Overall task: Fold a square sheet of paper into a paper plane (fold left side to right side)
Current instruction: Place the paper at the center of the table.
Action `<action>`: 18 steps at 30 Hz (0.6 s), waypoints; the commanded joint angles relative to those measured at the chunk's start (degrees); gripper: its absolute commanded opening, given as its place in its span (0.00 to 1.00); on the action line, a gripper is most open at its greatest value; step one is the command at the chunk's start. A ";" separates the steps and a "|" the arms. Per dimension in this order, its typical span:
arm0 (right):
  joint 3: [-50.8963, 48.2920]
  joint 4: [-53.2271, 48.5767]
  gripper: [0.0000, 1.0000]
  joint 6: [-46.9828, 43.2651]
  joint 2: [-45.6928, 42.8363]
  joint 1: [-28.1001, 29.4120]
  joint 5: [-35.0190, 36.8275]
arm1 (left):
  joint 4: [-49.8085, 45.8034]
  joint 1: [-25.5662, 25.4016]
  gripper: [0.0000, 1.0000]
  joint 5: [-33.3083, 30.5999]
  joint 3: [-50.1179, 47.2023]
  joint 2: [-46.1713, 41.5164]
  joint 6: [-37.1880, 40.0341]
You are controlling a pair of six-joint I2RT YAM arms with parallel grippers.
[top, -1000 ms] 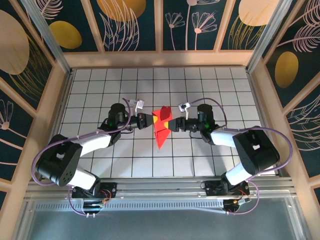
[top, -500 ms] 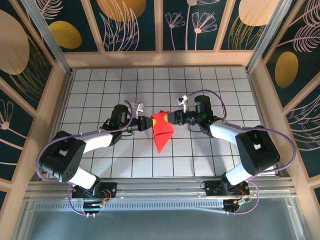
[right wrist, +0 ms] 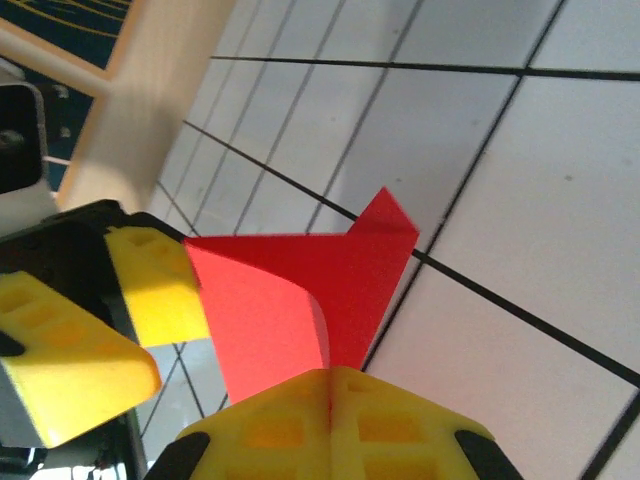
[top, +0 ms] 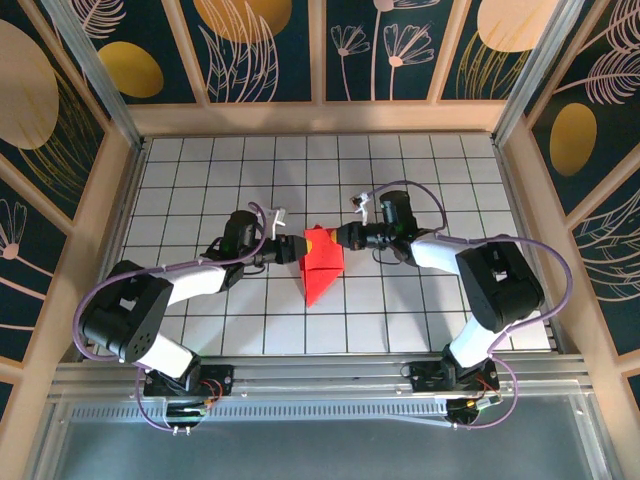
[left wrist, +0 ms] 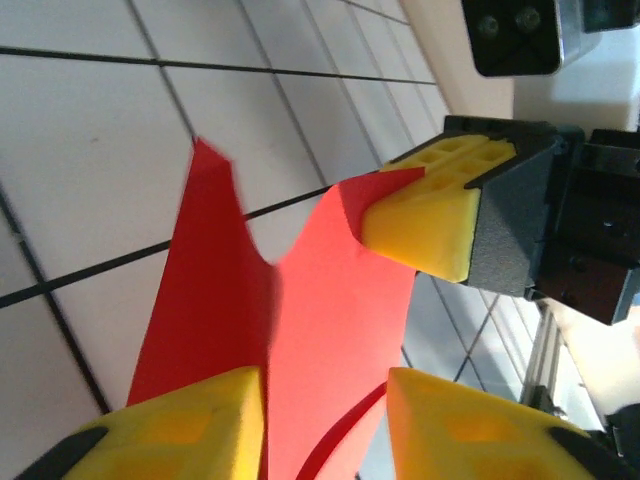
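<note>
Presently, the red paper (top: 320,262) sits near the middle of the white grid table (top: 200,180). It is folded into a narrower creased shape whose slim point aims toward the arm bases. The table is boxed in by a wooden rim (top: 320,118), and the paper lies well inside that enclosure, apart from every wall. The wide upper part of the paper is raised off the tiles between the two grippers, which face each other across it. The right gripper (right wrist: 328,382) has its yellow pads pressed together on the paper's right edge; in its wrist view the red sheet emerges directly from the seam between them and bows upward in a soft curl. The left gripper (left wrist: 326,405) stands with its fingers spread. The opposite edge of the paper passes through the gap between the two yellow pads, not clamped. Whether either pad touches the paper cannot be judged. One small pointed corner of the paper projects past the fold, over a black grid line.
</note>
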 commanded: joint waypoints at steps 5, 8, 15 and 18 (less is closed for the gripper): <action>2.43 -4.84 0.00 1.50 3.64 -1.56 5.62 | -12.85 0.12 0.51 -14.54 1.05 -6.56 6.55; 4.28 -8.71 0.00 2.15 4.38 -2.28 6.48 | -18.87 -1.47 0.53 -19.99 1.29 -12.01 9.32; 10.02 -18.83 0.00 3.07 6.84 -3.25 5.48 | -29.02 -9.32 0.54 -29.10 1.57 -20.34 11.56; 12.01 -22.13 0.00 3.87 7.86 -3.46 5.83 | -32.49 -13.06 0.54 -33.20 2.08 -22.30 11.66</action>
